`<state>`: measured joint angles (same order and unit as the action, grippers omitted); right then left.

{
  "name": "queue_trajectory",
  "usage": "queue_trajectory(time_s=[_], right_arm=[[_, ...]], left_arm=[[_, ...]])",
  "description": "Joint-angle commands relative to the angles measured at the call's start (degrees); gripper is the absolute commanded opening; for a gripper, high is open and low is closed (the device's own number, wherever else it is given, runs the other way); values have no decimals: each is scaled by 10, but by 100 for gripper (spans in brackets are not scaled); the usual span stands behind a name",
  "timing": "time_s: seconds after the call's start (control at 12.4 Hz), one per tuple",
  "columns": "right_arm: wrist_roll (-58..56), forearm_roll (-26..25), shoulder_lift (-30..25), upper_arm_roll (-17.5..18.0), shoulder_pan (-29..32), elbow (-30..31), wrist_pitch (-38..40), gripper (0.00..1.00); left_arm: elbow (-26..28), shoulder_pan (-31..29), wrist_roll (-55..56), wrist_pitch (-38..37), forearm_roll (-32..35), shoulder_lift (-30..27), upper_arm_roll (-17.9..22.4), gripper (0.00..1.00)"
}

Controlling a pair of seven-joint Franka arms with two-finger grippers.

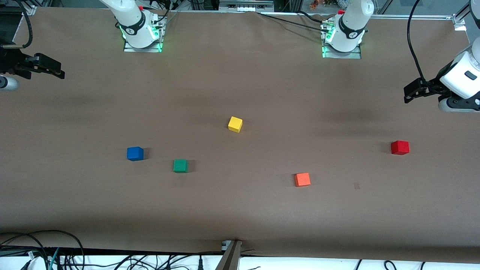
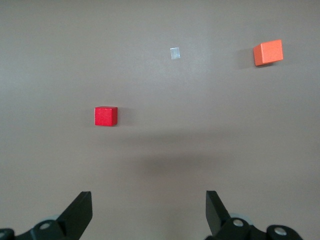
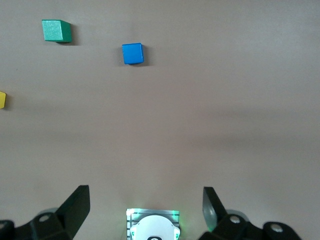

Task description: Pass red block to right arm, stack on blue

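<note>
The red block (image 1: 400, 147) sits on the brown table near the left arm's end; it also shows in the left wrist view (image 2: 106, 116). My left gripper (image 1: 410, 93) hangs open and empty in the air above the table at that end, its own view showing it (image 2: 149, 207) apart from the red block. The blue block (image 1: 135, 153) sits toward the right arm's end and shows in the right wrist view (image 3: 132, 53). My right gripper (image 1: 52, 69) is open and empty, up in the air at the table's edge, seen in its own view (image 3: 146, 202).
A green cube (image 1: 180, 165) lies beside the blue block, nearer the front camera. A yellow cube (image 1: 235, 124) sits mid-table. An orange-red cube (image 1: 302, 179) lies between green and red. The arm bases (image 1: 141, 35) (image 1: 342, 41) stand along the table's top edge.
</note>
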<state>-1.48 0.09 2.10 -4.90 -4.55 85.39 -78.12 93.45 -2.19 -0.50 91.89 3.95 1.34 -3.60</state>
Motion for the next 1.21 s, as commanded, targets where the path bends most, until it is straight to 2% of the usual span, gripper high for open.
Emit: queue_trajectory(time_s=[0.0, 0.8, 1.13], right_arm=[[-8, -2, -3, 6, 8, 0, -2, 100], [-9, -2, -3, 6, 8, 0, -2, 100], [-8, -2, -3, 6, 8, 0, -2, 100]], left_arm=[[-20, 3, -6, -18, -6, 9, 1, 100], [-19, 1, -6, -34, -6, 12, 2, 100], [-17, -4, -6, -35, -4, 31, 6, 100]])
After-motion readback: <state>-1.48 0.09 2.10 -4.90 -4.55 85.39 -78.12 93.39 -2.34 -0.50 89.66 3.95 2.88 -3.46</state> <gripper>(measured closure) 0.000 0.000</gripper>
